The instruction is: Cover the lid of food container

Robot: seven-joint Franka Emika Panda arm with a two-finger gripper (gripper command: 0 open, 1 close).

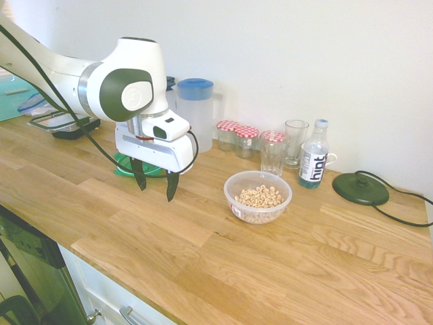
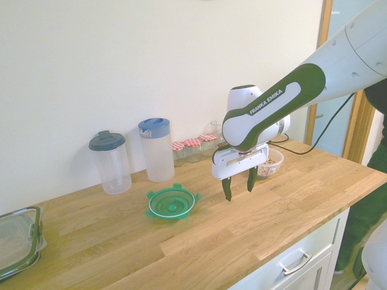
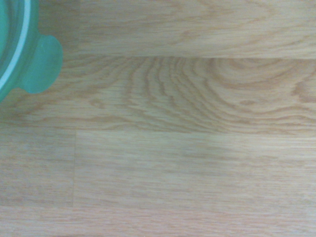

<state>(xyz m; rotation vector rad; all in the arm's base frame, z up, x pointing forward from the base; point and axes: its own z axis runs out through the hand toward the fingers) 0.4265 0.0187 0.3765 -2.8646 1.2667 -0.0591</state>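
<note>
First exterior view: we see the wooden countertop point(image 1: 203, 250) carrying everything, with the white arm point(image 1: 128, 84) reaching over it and the gripper point(image 1: 155, 181) pointing straight down, its dark fingers spread apart and holding nothing. The fingertips hang above bare wood, between the lid point(image 2: 172, 203) and the food container point(image 1: 258, 197). In the second exterior view the lid lies flat on the counter just beside the gripper, apart from it, green and round with clip tabs around its rim; the wrist view catches only one tab and a slice of rim at its edge.

We judge the step in hand to be the approach to the lid, so nothing of the covering is done yet. To do it well, we would first shift the gripper sideways until the rim sits between the spread fingers, then lower and pinch across the rim, avoiding the tabs, since a thin flat disc offers little else to hold. A shallow grip may let it tilt or slip on the lift.

Containers, largest first: the white pitcher point(image 1: 194, 112) with a blue lid, contents hidden; a clear jug point(image 2: 110, 162) with a grey lid, apparently empty; the food container, open and about half full of pale cereal rings; the water bottle; one empty drinking glass; and small red-checked jars point(image 1: 237, 139), contents unclear.
</note>
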